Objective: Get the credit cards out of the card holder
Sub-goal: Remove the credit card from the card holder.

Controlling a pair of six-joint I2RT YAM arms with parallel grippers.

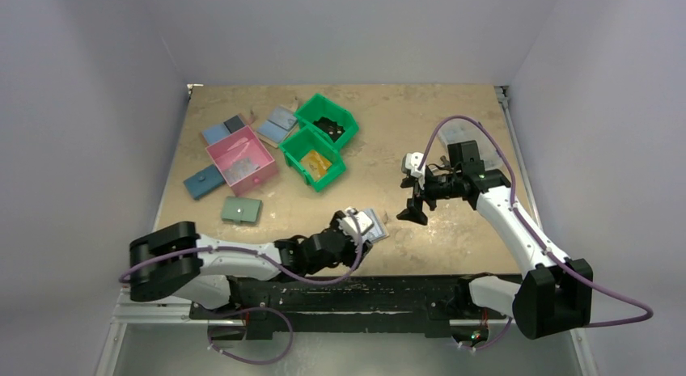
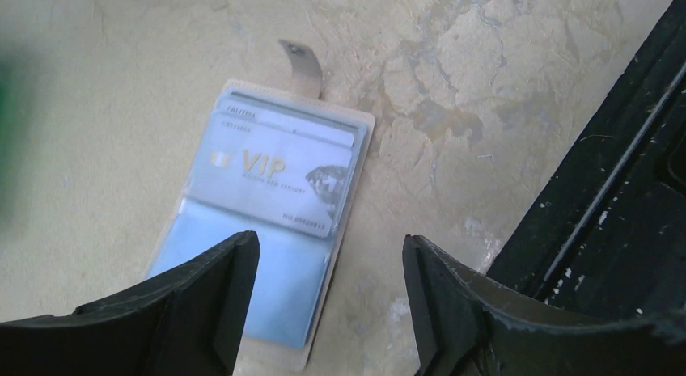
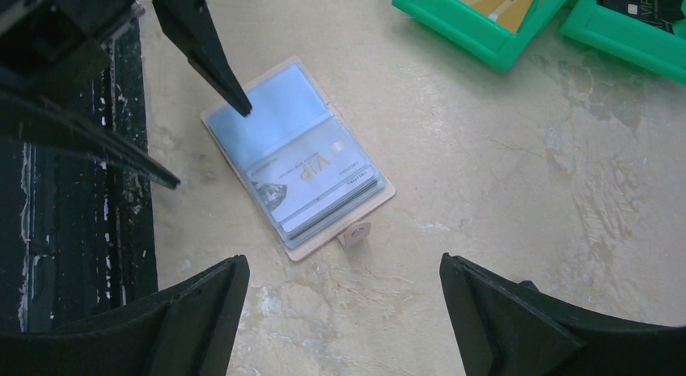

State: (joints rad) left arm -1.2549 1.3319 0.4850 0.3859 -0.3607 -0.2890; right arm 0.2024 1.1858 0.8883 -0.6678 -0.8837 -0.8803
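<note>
Small beige-tan folding card holder (image 1: 375, 226), opened flat on the mottled sandy counter (image 1: 421, 125), lower middle of the top view, just ahead of the left arm's wrist. Through the left wrist camera: light-blue panel toward the bottom of the frame. Above it, a slot panel with a stack of pale silver-blue plastic credit cards (image 2: 279, 170), topmost lettered "VIP" in gold. At the upper end, a small tan strap tab (image 2: 301, 62). No card out of the slots yet.

As for the left jaws: spread wide, gripping nothing, straddling the blue-panel end. In the right wrist view, one black tip over that panel's upper-left corner, contact impossible to confirm. As for the right jaws: also spread wide and empty, right of the holder in the top view, well apart from it.

Probably the step in hand: pinning the holder, then drawing the top card. Press only on the blue panel, clear of the slots. Bring the right jaws low, pinch just the topmost card, and slide along the slot rather than upward, or risk lifting the whole holder. Likely drop spot: the nearer green plastic bin (image 1: 296, 167), with a yellow-orange card (image 1: 317, 163) inside.
</note>
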